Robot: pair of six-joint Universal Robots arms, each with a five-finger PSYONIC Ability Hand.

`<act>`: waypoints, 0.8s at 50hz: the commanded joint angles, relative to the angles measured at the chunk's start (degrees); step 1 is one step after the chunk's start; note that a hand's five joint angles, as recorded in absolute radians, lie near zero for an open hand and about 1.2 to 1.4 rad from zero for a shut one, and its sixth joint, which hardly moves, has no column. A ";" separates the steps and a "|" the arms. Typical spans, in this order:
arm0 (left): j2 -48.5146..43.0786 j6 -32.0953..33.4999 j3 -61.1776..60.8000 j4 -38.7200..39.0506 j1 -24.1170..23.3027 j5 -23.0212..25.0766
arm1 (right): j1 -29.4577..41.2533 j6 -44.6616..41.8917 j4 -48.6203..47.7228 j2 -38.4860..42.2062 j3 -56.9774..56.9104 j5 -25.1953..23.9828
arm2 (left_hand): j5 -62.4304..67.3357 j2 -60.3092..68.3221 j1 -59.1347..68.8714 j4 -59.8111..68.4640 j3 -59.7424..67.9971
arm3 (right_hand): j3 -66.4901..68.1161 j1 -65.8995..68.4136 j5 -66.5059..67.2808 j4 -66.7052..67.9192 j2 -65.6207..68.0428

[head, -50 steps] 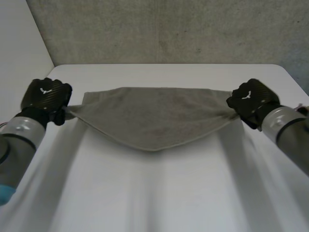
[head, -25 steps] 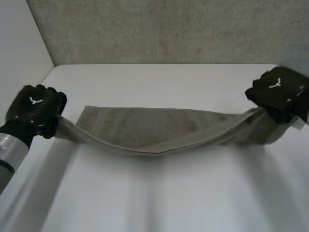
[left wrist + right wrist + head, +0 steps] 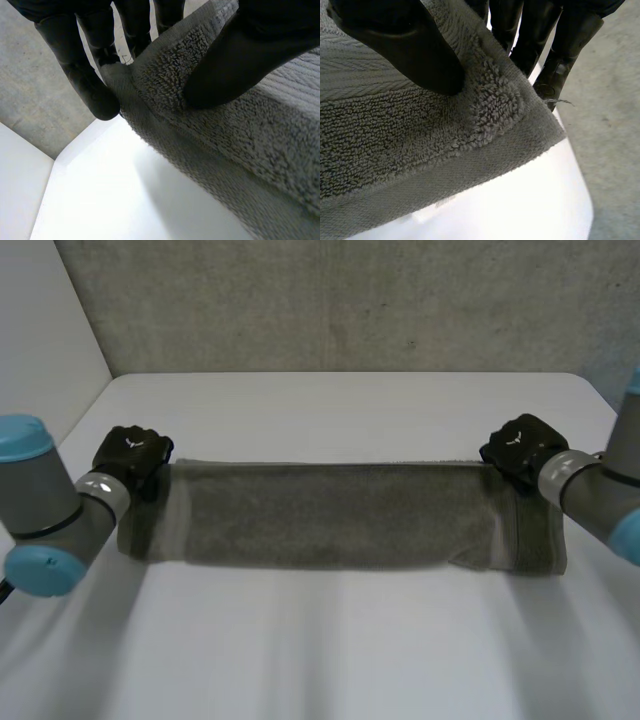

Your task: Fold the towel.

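A grey-green towel [image 3: 330,515] lies across the white table [image 3: 330,640] as a long folded band. My left hand [image 3: 132,455] sits at the band's far left corner. In the left wrist view the thumb [image 3: 245,55] presses the towel's corner [image 3: 165,75] against the fingers [image 3: 80,70] behind it. My right hand [image 3: 520,448] rests at the far right corner. In the right wrist view its thumb [image 3: 405,45] pinches the towel's corner [image 3: 505,100] against the fingers [image 3: 560,45].
A grey concrete wall [image 3: 340,300] rises behind the table's far edge. A white side wall [image 3: 40,330] stands at the left. Bare tabletop stretches in front of the towel toward me.
Both hands have swung away from me and down, carrying the towel's held edge over onto its far edge. The hanging sag is gone and the towel now lies flat, doubled.
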 commanded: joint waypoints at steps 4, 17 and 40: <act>-10.58 0.07 14.73 -3.73 -3.14 -5.84 | 2.62 -0.24 -8.96 8.80 -6.49 3.33 | -15.18 -6.93 -3.53 -7.41 -8.98 | 2.73 3.73 2.75 2.86 3.44; -13.92 -0.28 19.39 -7.42 -4.99 -8.12 | 4.02 0.73 -10.46 11.78 -8.08 8.16 | -82.61 -74.36 -70.96 -74.84 -76.41 | -67.27 -66.27 -67.25 -67.14 -66.56; 9.36 -1.60 -11.35 5.40 -5.43 -2.85 | 3.76 13.48 -12.92 -18.44 21.61 1.83 | -83.79 -75.54 -72.14 -76.02 -77.59 | -67.27 -66.27 -67.25 -67.14 -66.56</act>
